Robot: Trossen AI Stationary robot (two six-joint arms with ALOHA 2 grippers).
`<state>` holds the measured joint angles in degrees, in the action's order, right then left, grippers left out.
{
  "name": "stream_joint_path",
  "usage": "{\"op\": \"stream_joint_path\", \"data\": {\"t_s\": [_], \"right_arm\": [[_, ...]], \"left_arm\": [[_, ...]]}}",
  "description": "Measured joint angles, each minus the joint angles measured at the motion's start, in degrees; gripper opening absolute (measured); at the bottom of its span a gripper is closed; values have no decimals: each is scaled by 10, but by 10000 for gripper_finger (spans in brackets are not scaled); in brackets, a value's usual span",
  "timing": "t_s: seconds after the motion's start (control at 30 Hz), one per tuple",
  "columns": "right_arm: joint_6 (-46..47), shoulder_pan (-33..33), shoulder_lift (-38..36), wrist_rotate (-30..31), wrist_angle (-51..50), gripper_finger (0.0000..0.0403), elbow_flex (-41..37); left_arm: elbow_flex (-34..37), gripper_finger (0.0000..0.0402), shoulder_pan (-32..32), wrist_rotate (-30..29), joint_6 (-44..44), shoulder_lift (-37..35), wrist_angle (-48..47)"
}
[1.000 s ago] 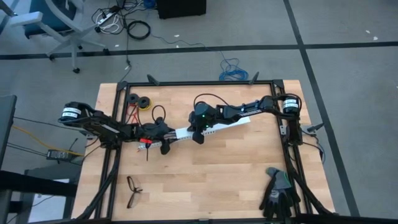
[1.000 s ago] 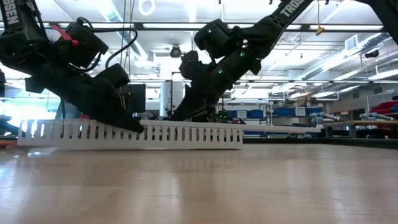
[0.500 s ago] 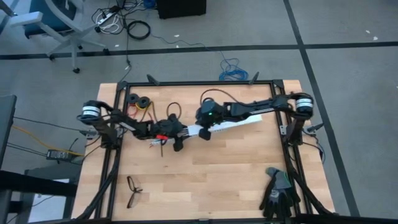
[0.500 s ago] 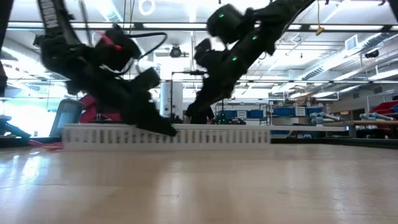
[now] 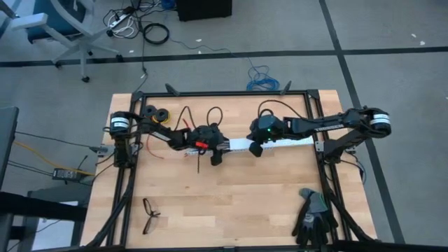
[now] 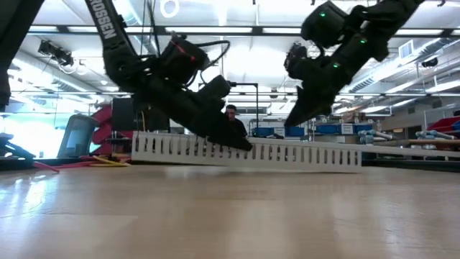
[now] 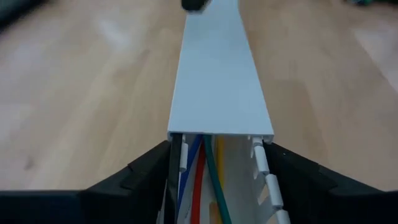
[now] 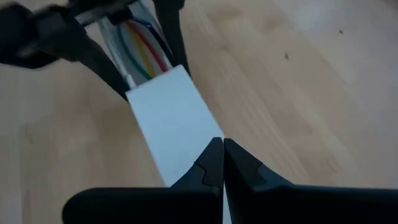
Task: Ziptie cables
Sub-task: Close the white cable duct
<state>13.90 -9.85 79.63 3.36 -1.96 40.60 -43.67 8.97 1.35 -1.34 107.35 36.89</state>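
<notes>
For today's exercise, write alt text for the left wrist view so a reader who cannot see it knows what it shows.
A white slotted cable duct runs away across a wooden table, its near end held between the left gripper's wide-set jaws. Colored cables, red, blue, green and yellow, lie inside the duct's open end, below its white cover.
</notes>
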Motion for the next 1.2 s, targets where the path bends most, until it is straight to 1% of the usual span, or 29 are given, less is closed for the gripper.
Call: {"op": "stream_joint_path", "data": {"t_s": [0.1, 0.2, 0.53, 0.63, 0.77, 0.9, 1.0, 1.13, 1.2], "right_arm": [[1, 4, -17, 1, 7, 0, -11], [1, 9, -25, 3, 8, 0, -16], [1, 24, -23, 10, 15, 0, -16], [1, 27, -25, 20, 19, 0, -16], [5, 27, -25, 20, 19, 0, -16], [9, 27, -25, 21, 18, 0, -16], [15, 27, -25, 21, 17, 0, -15], [18, 27, -25, 21, 19, 0, -15], [25, 27, -25, 21, 20, 0, -15]], "left_arm": [[-21, 245, 3, 13, 7, 0, -59], [-33, 251, 4, 8, 17, 0, -88], [-36, 319, 4, 9, 31, -4, -95], [-36, 324, 4, 11, 31, -19, -99], [-34, 325, 3, 11, 15, -47, -140], [1, 325, 0, 9, 15, -77, -140], [51, 325, -7, -10, 31, -99, -100], [133, 325, -16, -24, 62, -111, 38], [160, 325, -19, -29, 63, -109, 97]]}}
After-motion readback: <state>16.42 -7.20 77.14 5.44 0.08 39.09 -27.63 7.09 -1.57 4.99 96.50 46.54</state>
